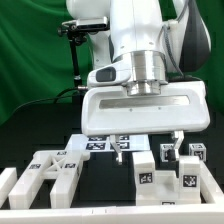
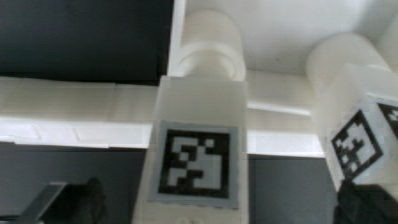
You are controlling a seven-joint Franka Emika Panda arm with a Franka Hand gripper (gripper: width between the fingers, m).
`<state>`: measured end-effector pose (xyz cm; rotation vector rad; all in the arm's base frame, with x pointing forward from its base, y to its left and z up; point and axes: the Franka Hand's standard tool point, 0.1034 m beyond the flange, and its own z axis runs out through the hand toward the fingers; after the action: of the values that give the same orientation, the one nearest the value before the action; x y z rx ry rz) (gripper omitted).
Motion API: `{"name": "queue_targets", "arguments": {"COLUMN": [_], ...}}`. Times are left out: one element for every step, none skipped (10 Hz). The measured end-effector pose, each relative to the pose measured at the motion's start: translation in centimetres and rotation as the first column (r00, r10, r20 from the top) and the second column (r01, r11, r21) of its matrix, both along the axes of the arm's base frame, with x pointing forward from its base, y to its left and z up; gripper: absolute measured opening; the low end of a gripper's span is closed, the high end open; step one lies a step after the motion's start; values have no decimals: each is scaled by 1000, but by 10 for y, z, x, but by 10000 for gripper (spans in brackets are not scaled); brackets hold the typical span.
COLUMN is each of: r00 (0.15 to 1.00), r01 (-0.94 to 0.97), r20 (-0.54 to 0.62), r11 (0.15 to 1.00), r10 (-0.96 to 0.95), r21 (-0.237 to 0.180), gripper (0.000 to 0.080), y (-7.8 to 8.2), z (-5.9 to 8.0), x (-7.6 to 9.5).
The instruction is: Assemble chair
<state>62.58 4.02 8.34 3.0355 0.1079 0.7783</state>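
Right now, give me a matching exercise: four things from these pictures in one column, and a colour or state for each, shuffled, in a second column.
Things:
1 backdrop
2 table
3 parts
4 tool

Matches:
A white, with black-and-white tags
B open
C green
D black

Pairs: 1-C, 2-D, 3-A, 4-B

White plastic everywhere, mostly smooth
Chair parts [image 1: 148, 160] look like smooth matt white plastic with flat printed tags [image 2: 196, 160]; arm shell [image 1: 140, 30] is glossier, backdrop [image 1: 30, 50] is green cloth, table [image 1: 30, 130] matt black.
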Motion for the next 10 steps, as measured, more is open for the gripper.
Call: {"name": "queue_targets", "arguments": {"r00": [1000, 1000, 999, 994, 989, 989, 987, 971, 946, 912], "r01": [0, 2, 9, 24, 37, 41, 47, 48, 55, 76], "r20": [0, -9, -54, -105, -146, -143, -158, -237, -323, -408], "r11": [1000, 1000, 1000, 999, 998, 998, 997, 997, 996, 994], "r10": [0, -2, -8, -20, -29, -33, -38, -32, -29, -35], "r21": [0, 2, 18, 39, 55, 54, 54, 62, 72, 83], "gripper": [648, 648, 648, 648, 648, 648, 648, 648, 648, 648], "y": [0, 0, -2, -5, -6, -9, -12, -14, -19, -22], "z": [0, 0, 8, 18, 24, 23, 16, 8, 3, 1], "x": [0, 0, 2, 6, 14, 19, 20, 17, 18, 18]}}
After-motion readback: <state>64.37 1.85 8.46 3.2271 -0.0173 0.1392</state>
